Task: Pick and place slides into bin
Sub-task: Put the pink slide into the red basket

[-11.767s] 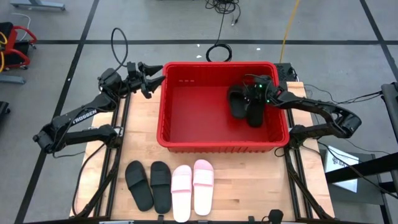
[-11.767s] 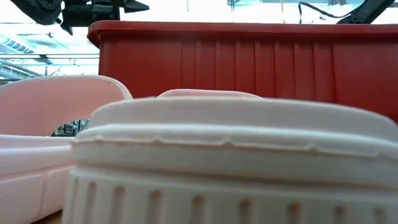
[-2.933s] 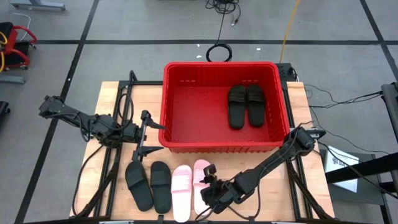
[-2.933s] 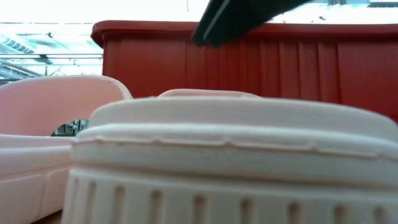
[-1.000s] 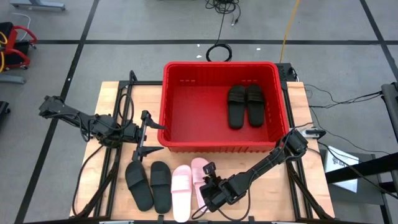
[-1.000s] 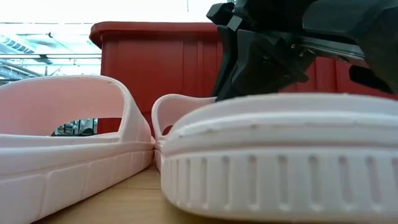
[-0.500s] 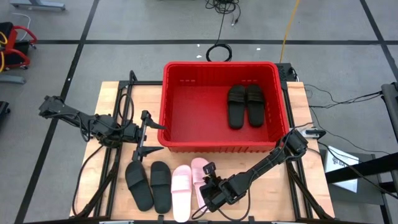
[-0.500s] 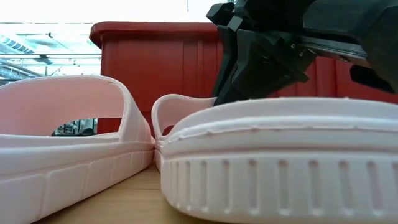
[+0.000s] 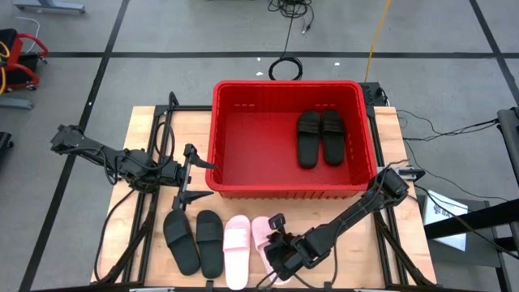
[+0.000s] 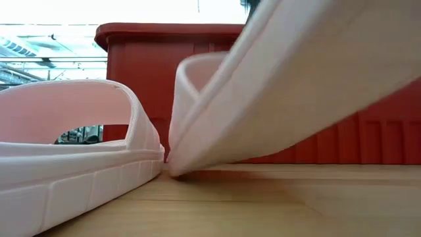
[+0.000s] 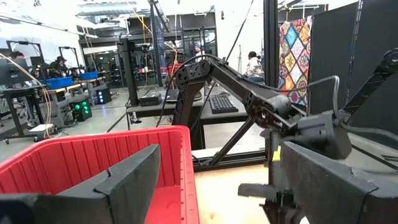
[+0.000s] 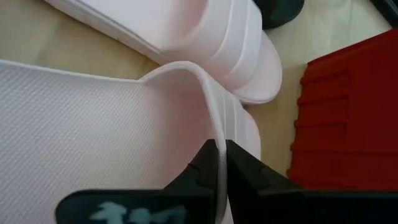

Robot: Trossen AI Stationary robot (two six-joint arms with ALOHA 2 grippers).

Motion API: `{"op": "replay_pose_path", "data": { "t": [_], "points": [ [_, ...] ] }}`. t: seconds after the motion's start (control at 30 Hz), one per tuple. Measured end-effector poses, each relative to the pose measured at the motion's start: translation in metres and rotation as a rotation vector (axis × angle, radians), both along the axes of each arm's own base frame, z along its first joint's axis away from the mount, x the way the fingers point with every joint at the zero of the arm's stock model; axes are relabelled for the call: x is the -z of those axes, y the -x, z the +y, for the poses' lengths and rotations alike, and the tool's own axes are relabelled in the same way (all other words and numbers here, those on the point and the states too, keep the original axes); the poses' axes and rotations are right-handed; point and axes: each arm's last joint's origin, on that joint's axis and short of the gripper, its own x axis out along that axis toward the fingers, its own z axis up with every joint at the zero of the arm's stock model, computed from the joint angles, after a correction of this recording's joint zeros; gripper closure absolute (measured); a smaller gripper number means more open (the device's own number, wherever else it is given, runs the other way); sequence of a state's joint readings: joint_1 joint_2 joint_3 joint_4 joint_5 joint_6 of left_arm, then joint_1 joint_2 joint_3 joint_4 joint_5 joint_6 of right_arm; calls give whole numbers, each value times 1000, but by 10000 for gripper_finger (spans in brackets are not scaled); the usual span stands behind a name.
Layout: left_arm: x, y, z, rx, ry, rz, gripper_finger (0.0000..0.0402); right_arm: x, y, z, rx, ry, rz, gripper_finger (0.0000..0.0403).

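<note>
Pale pink foam was what your right gripper point(image 12: 219, 167) had between its jaws: they were pinched tight on the thin edge of the right-hand pale pink open-toe slide sandal point(image 9: 261, 234), whose heel end was tipped up off the light wooden table point(image 9: 397, 235) while its toe end touched the wood, as the low view showed point(image 10: 289, 85). Just beside it, the other pale pink slide sandal point(image 9: 236, 248) lay flat, and next to that you had two black wide-strap slide sandals point(image 9: 195, 242) lying side by side near the table's front edge. Beyond them stood the large rectangular red plastic bin with ribbed sides point(image 9: 243, 188), and inside it, toward its right side, another pair of black slide sandals point(image 9: 319, 138) rested flat. Your left gripper point(image 9: 195, 180) waited with its jaws spread wide and holding nothing, just off the bin's left front corner.
</note>
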State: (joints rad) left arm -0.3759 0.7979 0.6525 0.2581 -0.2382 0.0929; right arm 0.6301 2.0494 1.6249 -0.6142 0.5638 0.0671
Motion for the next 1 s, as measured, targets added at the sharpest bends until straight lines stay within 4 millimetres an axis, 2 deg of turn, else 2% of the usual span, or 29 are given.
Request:
{"op": "replay_pose_path", "data": {
  "t": [0.57, 1.0],
  "points": [
    [0, 0, 0, 0, 5, 1, 62, -56, 29, 12, -61, -82, -119, 399],
    [0, 0, 0, 0, 7, 2, 62, -99, 43, 0, -86, -118, -209, 399]
  ]
}}
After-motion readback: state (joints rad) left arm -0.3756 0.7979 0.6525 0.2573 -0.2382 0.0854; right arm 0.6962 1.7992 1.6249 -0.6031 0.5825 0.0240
